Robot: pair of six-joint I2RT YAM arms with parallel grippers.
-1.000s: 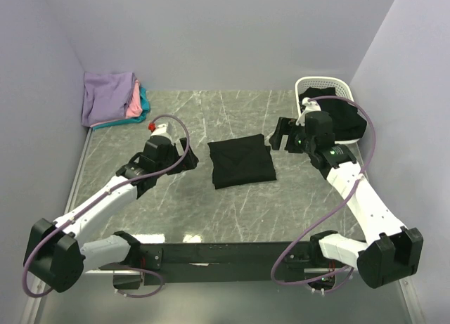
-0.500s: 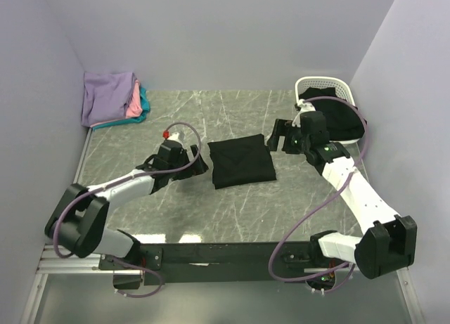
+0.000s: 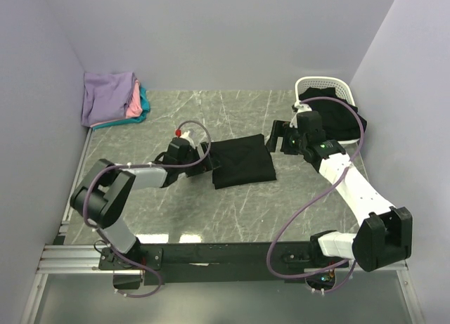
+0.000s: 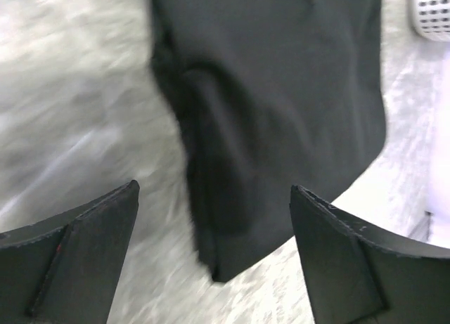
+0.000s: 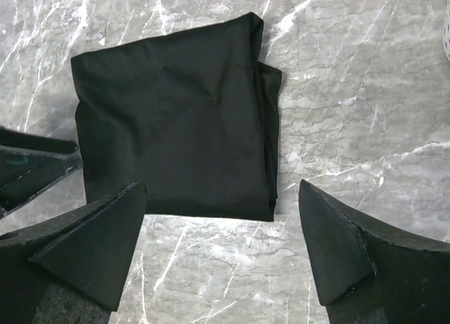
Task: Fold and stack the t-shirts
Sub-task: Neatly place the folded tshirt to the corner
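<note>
The folded black t-shirt (image 3: 242,161) lies mid-tabletop (image 3: 211,211), nearly square, its slightly longer axis running from about 9 to 3 o'clock. The left claw (image 3: 208,164) sits low at the shirt's 9 o'clock edge, so the cloth lies at 3 o'clock from it. Its wrist view shows the fingers spread wide and empty, with the shirt's layered edge just ahead between them. Whether they touch the cloth, I cannot tell.

The right claw (image 3: 275,138) hovers off the 1 o'clock corner, also wide open and holding nothing. The left arm looks nearer and better lined up for a grasp.

The stack (image 3: 111,98) of lavender, pink and teal shirts sits at 10 o'clock, with bare marble between. The basket (image 3: 323,85) of loose black shirts (image 3: 341,120) stands at 2 o'clock.
</note>
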